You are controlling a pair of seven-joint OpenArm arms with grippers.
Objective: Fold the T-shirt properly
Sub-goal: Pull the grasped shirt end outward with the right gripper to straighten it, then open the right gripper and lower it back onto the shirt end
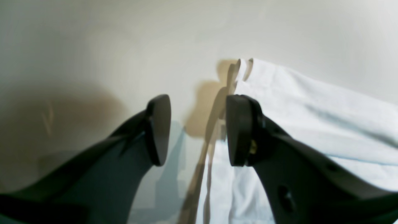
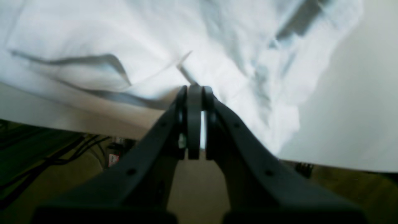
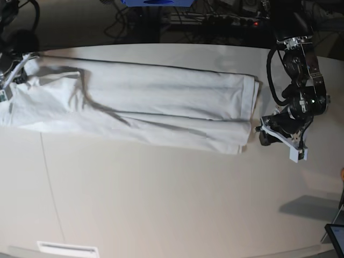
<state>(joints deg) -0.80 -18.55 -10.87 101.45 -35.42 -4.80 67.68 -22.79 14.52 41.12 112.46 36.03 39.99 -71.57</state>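
The white T-shirt (image 3: 161, 107) lies as a long folded band across the off-white table (image 3: 161, 204), from the far left edge to the right of the middle. My right gripper (image 2: 195, 90) is shut on a pinch of the T-shirt (image 2: 155, 37) at its left end, and a sliver of cloth shows between the pads. In the base view that right gripper (image 3: 12, 75) sits at the table's left edge. My left gripper (image 1: 197, 130) stands open with nothing between its fingers, just off the T-shirt (image 1: 311, 109). From the base view, the left gripper (image 3: 263, 134) is beside the band's right end.
Beyond the table's edge by my right gripper lie dark floor and cables (image 2: 62, 149). More cables and a power strip (image 3: 226, 19) run behind the table's far edge. A screen corner (image 3: 336, 236) pokes in at the bottom right. A white label (image 3: 67, 249) sits at the near edge.
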